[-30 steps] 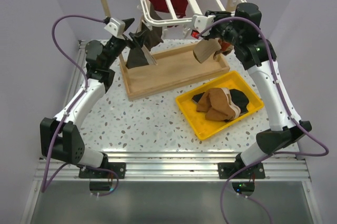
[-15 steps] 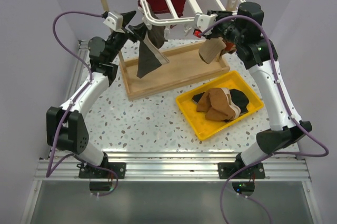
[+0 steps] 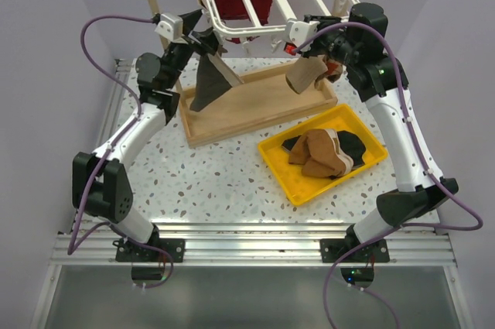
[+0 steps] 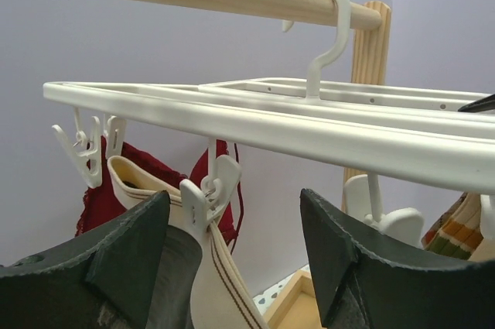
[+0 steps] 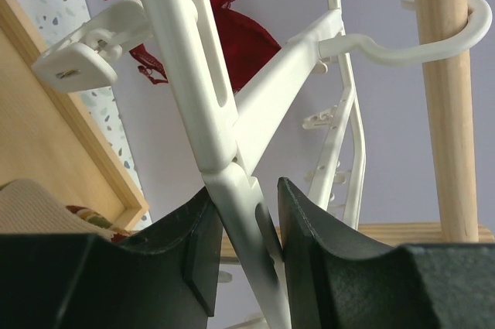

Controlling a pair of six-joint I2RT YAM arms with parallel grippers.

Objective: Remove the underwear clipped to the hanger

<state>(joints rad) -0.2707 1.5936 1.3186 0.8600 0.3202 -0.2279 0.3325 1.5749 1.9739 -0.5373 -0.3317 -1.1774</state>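
Left wrist view puts your left pincer [image 4: 232, 217] with its dark fingers spread apart, one on each side of a small white plastic clip [image 4: 203, 193]. That clip bites the top of a dark grey fabric brief with a beige striped waistband [image 4: 220, 290], and the pincer grips nothing yet. The clip dangles from the white plastic slatted hanger [image 4: 271, 131]. In the top view the brief [image 3: 207, 89] hangs limp off the hanger's near-left corner, above the flat wooden base [image 3: 263, 104] on the table. Your right pincer [image 5: 246, 213] is clamped on a hanger bar, which I judge steadies the rack. Expect the brief to be light, soft and floppy, with no stiffness to push against, and it will probably stretch before it slips free. Take hold on the waistband just below the clip, where the cloth looks thickest, or squeeze the clip's tabs. Pull down gently, since the hanger hangs from a hook and may swing.
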